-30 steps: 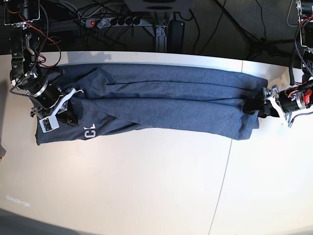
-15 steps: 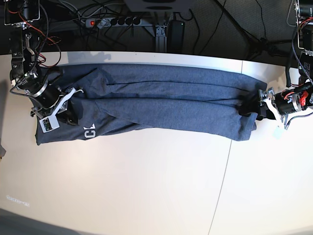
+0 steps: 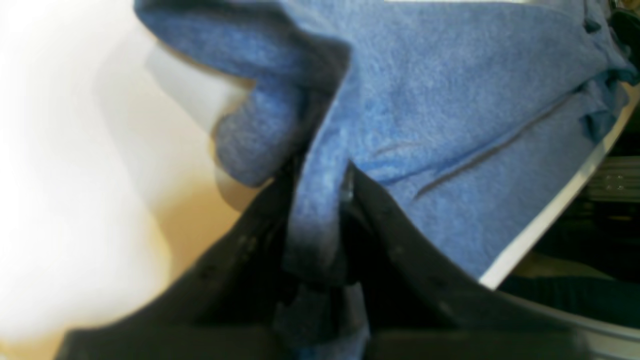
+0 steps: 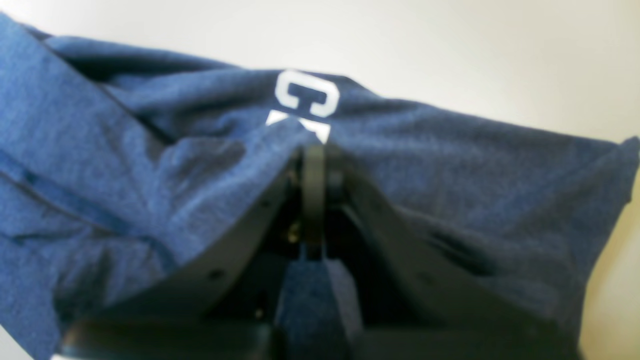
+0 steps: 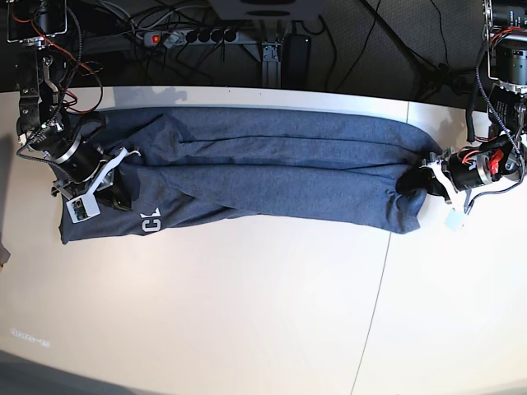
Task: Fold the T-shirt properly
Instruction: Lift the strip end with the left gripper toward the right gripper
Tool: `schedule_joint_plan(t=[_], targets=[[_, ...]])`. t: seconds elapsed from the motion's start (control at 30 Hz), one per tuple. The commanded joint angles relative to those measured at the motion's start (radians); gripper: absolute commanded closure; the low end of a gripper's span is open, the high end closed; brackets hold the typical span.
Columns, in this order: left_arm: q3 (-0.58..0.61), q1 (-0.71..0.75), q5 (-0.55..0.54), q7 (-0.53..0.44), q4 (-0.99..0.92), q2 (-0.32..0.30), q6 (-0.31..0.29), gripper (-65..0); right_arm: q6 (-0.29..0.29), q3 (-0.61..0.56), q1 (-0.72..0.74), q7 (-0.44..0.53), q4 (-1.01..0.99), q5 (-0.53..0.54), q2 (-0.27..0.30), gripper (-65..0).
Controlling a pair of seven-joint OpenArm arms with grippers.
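The blue-grey T-shirt (image 5: 272,177) lies as a long folded band across the back of the white table (image 5: 247,313). White lettering (image 5: 151,224) shows near its left end. At that end my right gripper (image 5: 122,196) rests on the cloth. The right wrist view shows this right gripper (image 4: 313,150) shut on a ridge of T-shirt (image 4: 150,175) just below a white "C" (image 4: 307,97). My left gripper (image 5: 414,183) is at the shirt's right end. In the left wrist view, the left gripper (image 3: 322,200) pinches a raised fold of T-shirt (image 3: 450,100).
A power strip (image 5: 185,36) and cables hang behind the table's back edge. A seam (image 5: 375,304) runs down the tabletop right of centre. The shirt's right end lies close to the table's back edge (image 3: 540,225).
My left gripper has slid left onto the shirt's right end and closed on a fold, bunching that end inward. The right arm and the left end have not moved.
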Motion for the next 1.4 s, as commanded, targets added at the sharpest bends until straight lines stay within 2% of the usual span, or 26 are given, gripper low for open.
schedule_joint_plan(t=[0.0,0.47,0.67,0.83,1.13,1.27,1.37], targets=[[-0.004,-0.01,0.035,-0.005,0.006,-0.015,-0.002,0.0,0.076,0.011,0.013,0.02,0.014,0.012,0.016,0.0],[-0.006,-0.067,0.104,-0.023,0.023,-0.068,-0.002,0.0,0.076,0.011,0.018,0.036,0.014,0.031,0.017,0.0],[-0.008,-0.075,0.123,-0.022,0.024,-0.076,-0.002,0.0,0.077,0.011,0.082,0.035,0.016,0.104,0.016,0.0],[-0.05,-0.075,0.137,-0.022,0.05,-0.089,-0.002,0.0,0.077,0.011,0.137,0.031,0.016,0.106,0.016,0.0],[-0.062,-0.019,0.201,-0.003,0.311,-0.089,-0.002,0.0,0.077,0.011,0.16,0.027,0.016,0.105,-0.011,0.0],[-0.062,0.066,0.33,-0.012,0.499,-0.056,-0.002,0.0,0.077,0.011,0.16,0.027,0.016,0.105,-0.019,0.0],[-0.062,0.129,0.445,-0.053,0.639,-0.028,0.05,0.0,0.077,0.011,0.16,0.027,0.016,0.105,-0.019,0.0]])
